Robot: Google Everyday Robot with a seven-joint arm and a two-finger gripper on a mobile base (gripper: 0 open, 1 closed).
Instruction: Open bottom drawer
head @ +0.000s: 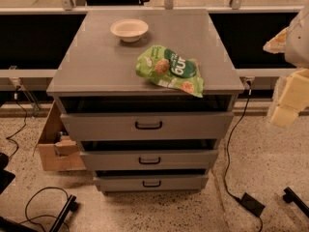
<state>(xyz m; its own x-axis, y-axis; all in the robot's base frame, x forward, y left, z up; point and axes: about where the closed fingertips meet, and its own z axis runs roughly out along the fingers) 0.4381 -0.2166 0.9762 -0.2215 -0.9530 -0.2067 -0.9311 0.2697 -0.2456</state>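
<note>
A grey cabinet [145, 57] with three drawers stands in the middle of the camera view. The bottom drawer [183, 182] has the narrowest front, with a small black loop handle [151, 183] at its centre. It sits lowest, under the mid-sized drawer [149, 159] and the tallest top drawer [147, 125]. My gripper [288, 103] shows as cream-coloured parts at the right edge, higher than the top drawer and well to the right of the cabinet, far from the bottom handle.
A white bowl [129, 29] and a green snack bag [170, 70] lie on the cabinet top. A cardboard box [53, 149] stands at the cabinet's left. A black cable and power brick [252, 204] lie on the speckled floor at the right. Black cables lie at the lower left.
</note>
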